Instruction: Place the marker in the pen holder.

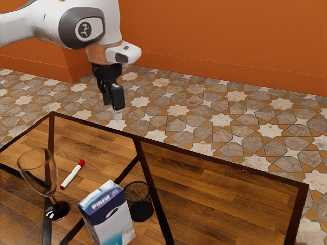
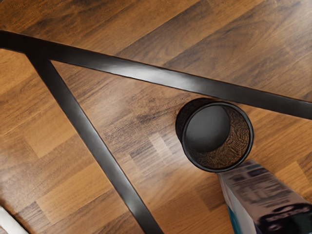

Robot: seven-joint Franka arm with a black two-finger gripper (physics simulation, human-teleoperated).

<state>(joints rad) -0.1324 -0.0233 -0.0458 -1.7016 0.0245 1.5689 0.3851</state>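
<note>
The gripper (image 1: pixel 113 106) hangs high above the table's far edge, its fingers apart and nothing seen between them. On the wood, between the wine glass and the pen holder, lies the marker (image 1: pixel 72 174), white with a red cap. In the wrist view a white end of the marker (image 2: pixel 11 222) shows at the lower left corner. The pen holder (image 1: pixel 138 201) is a round black mesh cup standing upright beside the carton. Its open top faces the wrist camera, and the pen holder (image 2: pixel 214 136) has nothing visible inside.
A wine glass (image 1: pixel 39 173) stands near the marker. A blue and white carton (image 1: pixel 109 217) stands against or very near the pen holder; the carton (image 2: pixel 258 195) also rises beside it in the wrist view. Dark strips cross the wooden table (image 1: pixel 219 199).
</note>
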